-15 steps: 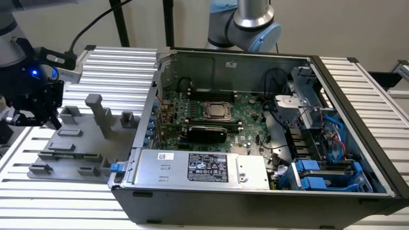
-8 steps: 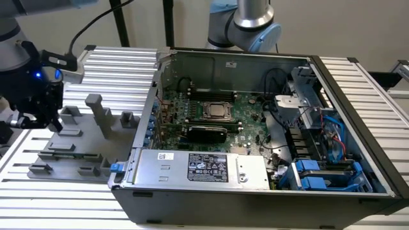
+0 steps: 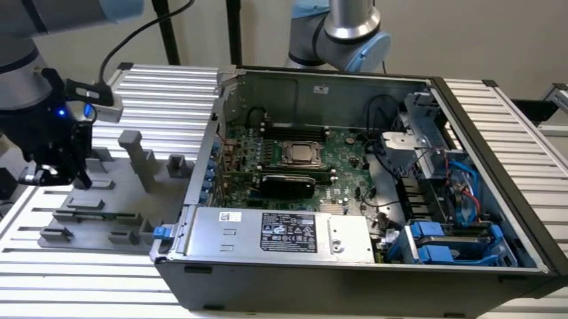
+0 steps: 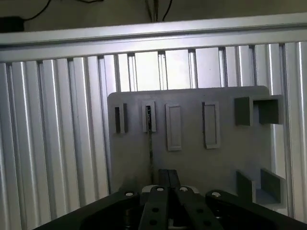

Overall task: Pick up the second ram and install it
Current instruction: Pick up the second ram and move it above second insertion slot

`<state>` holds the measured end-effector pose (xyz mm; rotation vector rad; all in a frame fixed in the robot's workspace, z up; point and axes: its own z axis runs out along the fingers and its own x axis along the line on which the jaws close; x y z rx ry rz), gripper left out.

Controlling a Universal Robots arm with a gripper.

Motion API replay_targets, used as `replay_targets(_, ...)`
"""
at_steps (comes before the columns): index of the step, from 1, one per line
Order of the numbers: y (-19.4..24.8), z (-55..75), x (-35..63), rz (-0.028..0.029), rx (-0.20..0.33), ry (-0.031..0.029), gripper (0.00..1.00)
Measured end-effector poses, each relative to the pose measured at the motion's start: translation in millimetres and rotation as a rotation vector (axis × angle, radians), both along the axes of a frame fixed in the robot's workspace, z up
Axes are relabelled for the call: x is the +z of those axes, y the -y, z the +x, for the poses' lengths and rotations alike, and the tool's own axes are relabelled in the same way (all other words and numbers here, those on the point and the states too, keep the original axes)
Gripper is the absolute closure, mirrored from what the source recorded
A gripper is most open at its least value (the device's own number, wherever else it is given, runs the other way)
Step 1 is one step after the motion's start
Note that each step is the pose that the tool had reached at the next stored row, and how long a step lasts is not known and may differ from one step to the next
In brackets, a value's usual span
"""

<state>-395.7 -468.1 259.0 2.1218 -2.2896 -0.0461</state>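
Gripper over grey fixture plate, exterior view's left. Fingers together, empty. Second ram apparently slotted edge-on, ungrasped. Pick-up and installation outstanding.

Nothing written can be read. The silver power supply, at six o'clock inside the computer case, carries a black label with white print and symbols too small to make out. A small white sticker sits at the supply's ten o'clock corner, also unreadable.
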Motion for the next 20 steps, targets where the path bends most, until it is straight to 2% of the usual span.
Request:
replay_targets(6, 1.1, 0.4, -6.9, -0.0009, 0.047, 0.0003, 1.0)
replay_targets(11, 5.3, 0.6, -12.4, -0.001, 0.067, 0.0009, 1.0)
replay_targets(12, 6.1, 1.1, -14.0, -0.0008, 0.068, 0.0013, 0.0)
replay_targets(20, 7.1, 2.3, -25.5, -0.0011, 0.07, 0.0015, 0.0)
